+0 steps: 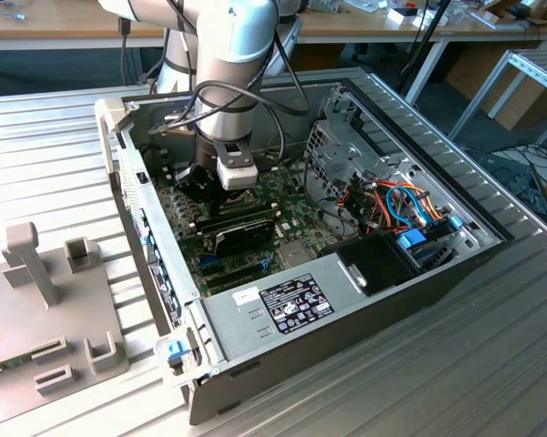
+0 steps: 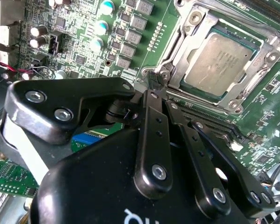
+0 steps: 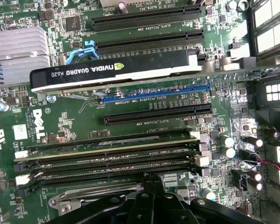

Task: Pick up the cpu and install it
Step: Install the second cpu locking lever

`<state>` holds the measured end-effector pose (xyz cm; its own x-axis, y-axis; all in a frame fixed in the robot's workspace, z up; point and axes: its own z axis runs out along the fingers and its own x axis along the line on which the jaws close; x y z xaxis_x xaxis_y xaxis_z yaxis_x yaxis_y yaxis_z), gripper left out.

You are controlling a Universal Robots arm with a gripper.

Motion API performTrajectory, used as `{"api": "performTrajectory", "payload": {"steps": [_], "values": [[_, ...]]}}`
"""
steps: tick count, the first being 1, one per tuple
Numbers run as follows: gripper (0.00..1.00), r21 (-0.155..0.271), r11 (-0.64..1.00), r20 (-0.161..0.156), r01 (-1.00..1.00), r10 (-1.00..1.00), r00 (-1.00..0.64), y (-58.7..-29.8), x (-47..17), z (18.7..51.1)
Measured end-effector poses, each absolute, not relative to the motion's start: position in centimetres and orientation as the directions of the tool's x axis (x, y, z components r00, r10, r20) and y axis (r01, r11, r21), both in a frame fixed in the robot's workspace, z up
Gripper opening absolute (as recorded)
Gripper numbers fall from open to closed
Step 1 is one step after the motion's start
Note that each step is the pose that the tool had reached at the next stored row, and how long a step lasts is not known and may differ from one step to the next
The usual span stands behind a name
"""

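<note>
Second wrist view: the cpu (image 2: 219,63) lies flat inside the socket (image 2: 270,56), whose metal frame surrounds it, at about two o'clock from the pincer (image 2: 151,100). The pincer's black fingers (image 2: 151,140) are drawn together, grasping nothing, above the green motherboard (image 2: 130,28) just beside the socket.

cpu (image 2: 221,63): 1 | graphics card (image 3: 116,70): 1 | open computer case (image 1: 346,314): 1 | robot arm (image 1: 232,55): 1
</note>
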<state>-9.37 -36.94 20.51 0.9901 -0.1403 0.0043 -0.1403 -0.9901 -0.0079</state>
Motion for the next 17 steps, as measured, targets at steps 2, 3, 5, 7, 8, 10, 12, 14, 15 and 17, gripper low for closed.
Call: {"api": "performTrajectory", "payload": {"steps": [2, 3, 5, 7, 8, 10, 12, 14, 15, 17], "values": [[0.11, -0.006, -0.99, 0.004, -0.14, -0.14, 0.99, -36.95, -9.37, 20.85], [0.11, -0.005, -0.99, 0.004, -0.14, -0.14, 0.99, -36.95, -9.37, 20.99], [0.11, 0.002, -0.99, 0.005, -0.14, -0.14, 0.99, -36.95, -9.38, 21.06], [0.11, 0.001, -0.99, 0.012, -0.14, -0.14, 0.99, -36.95, -9.52, 21.03], [0.11, -0.001, -0.99, 0.015, -0.14, -0.14, 0.99, -36.93, -9.56, 21.01], [0.11, -0.004, -0.99, 0.022, -0.14, -0.14, 0.99, -36.92, -9.63, 21.0], [0.11, -0.005, -0.99, 0.029, -0.14, -0.14, 0.99, -36.92, -9.72, 20.96], [0.11, -0.006, -0.99, 0.037, -0.14, -0.14, 0.989, -36.92, -9.85, 20.91], [0.11, -0.007, -0.99, 0.042, -0.14, -0.14, 0.989, -36.93, -9.96, 20.89], [0.11, -0.008, -0.99, 0.048, -0.14, -0.14, 0.989, -36.93, -10.11, 20.84]]}}
